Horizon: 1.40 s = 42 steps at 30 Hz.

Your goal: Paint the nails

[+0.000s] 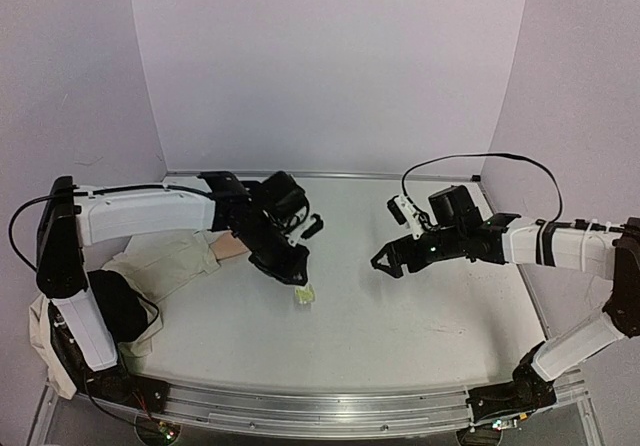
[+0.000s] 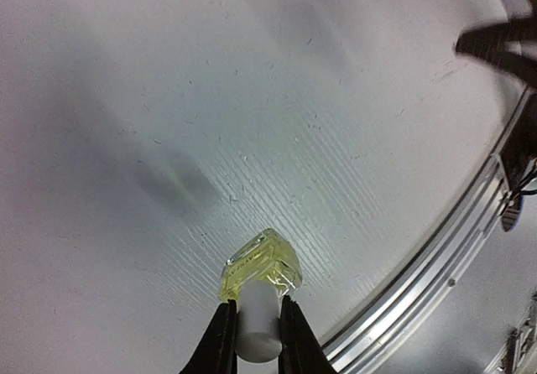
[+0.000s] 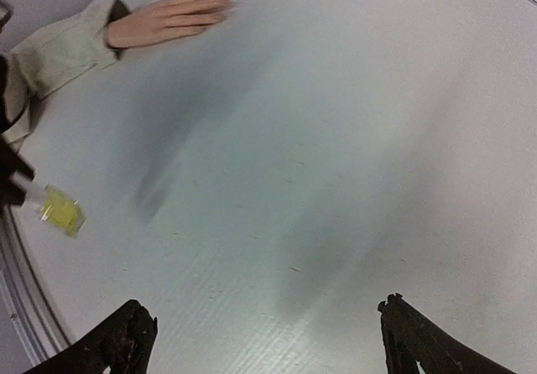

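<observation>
One white table (image 1: 420, 316), two robot arms and a manicure barely begun: no brush is out, and the nails (image 3: 220, 3) are too small here to show any colour. One beige sleeve (image 3: 59, 51) lies flat on the table. Out of it reaches one pale peach mannequin hand (image 3: 172, 18), palm down, fingers together. Near the mannequin hand's fingertips, the left gripper (image 2: 258, 307) is pinched narrow on the white cap (image 2: 256, 328) of one small yellowish-green bottle (image 2: 262, 265). The bottle is near those fingertips but apart from them; whether it rests on the table or is just lifted cannot be told. The right gripper (image 3: 262, 307) hangs well apart from the mannequin hand, beyond the bottle, with its jaws spread wide and holding nothing. By the look of it, the job stands at its opening step: the bottle is gripped and the cap is on. Uncapping, loading a brush and coating every nail remain. The count: one table, two arms, one sleeve, one mannequin hand, one bottle, one cap. The nails cannot be counted at this size.
</observation>
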{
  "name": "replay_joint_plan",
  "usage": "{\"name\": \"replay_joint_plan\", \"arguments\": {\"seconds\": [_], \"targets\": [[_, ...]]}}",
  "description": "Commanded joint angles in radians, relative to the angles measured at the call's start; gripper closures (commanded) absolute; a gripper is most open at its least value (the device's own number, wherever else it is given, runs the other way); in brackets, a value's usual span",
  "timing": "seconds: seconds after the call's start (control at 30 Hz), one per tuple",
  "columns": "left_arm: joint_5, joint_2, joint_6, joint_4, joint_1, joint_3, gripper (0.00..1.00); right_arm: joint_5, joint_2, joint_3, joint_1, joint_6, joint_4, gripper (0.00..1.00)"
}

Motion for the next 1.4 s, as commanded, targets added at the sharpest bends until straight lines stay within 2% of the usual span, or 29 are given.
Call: {"name": "replay_joint_plan", "arguments": {"seconds": [0.0, 0.17, 0.3, 0.4, 0.8, 0.9, 1.0, 1.07, 1.17, 1.3, 1.33, 1.37], "targets": [[0.215, -0.112, 0.018, -0.011, 0.107, 0.083, 1.0, -0.228, -0.003, -0.01, 0.083, -0.049, 0.255, 0.1], [0.313, -0.122, 0.026, -0.045, 0.161, 0.125, 1.0, -0.299, 0.129, 0.075, 0.178, -0.06, 0.373, 0.15], [0.348, -0.145, 0.033, -0.048, 0.172, 0.123, 1.0, -0.402, 0.247, 0.159, 0.2, -0.024, 0.435, 0.23], [0.357, -0.159, 0.04, -0.05, 0.174, 0.118, 1.0, -0.448, 0.28, 0.16, 0.206, 0.006, 0.521, 0.24], [0.379, -0.162, 0.047, -0.056, 0.179, 0.121, 1.0, -0.531, 0.338, 0.206, 0.257, 0.039, 0.571, 0.52], [0.379, -0.165, 0.05, -0.055, 0.179, 0.119, 1.0, -0.541, 0.354, 0.224, 0.263, 0.045, 0.574, 0.62], [0.38, -0.168, 0.055, -0.057, 0.18, 0.115, 1.0, -0.54, 0.359, 0.227, 0.27, 0.054, 0.587, 0.68], [0.383, -0.169, 0.057, -0.056, 0.182, 0.109, 1.0, -0.545, 0.364, 0.23, 0.272, 0.06, 0.595, 0.83], [0.384, -0.172, 0.061, -0.056, 0.185, 0.108, 1.0, -0.543, 0.365, 0.23, 0.276, 0.06, 0.596, 1.0], [0.383, -0.182, 0.066, -0.056, 0.189, 0.104, 1.0, -0.494, 0.347, 0.21, 0.279, 0.062, 0.601, 1.0], [0.379, -0.185, 0.066, -0.056, 0.191, 0.101, 0.93, -0.476, 0.34, 0.204, 0.279, 0.061, 0.6, 1.0], [0.378, -0.194, 0.066, -0.055, 0.192, 0.094, 0.8, -0.438, 0.33, 0.196, 0.279, 0.061, 0.595, 1.0]]}}
